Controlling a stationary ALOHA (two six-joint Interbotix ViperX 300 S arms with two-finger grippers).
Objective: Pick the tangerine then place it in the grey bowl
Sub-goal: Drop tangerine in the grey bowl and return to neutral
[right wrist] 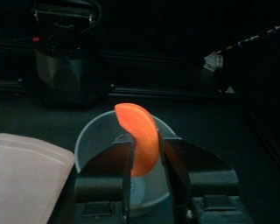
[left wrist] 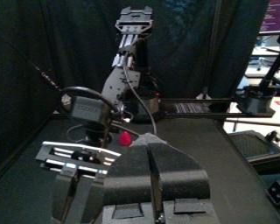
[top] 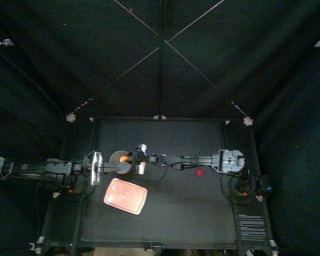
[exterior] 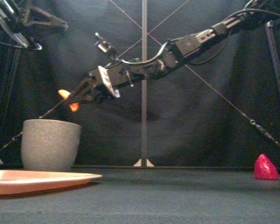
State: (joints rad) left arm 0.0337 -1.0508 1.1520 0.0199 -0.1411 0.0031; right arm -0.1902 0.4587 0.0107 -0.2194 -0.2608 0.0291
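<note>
Holding the tangerine over the grey bowl.
Right end effector, reaching in from the right, is clamped on the orange tangerine, which hangs above the bowl's open mouth, clear of the rim. Pink tray lies on the table just in front of the bowl. Small red toy sits well apart, at right. Left end effector rests at left, jaws together.

Dim all round; the black table barely catches light
</note>
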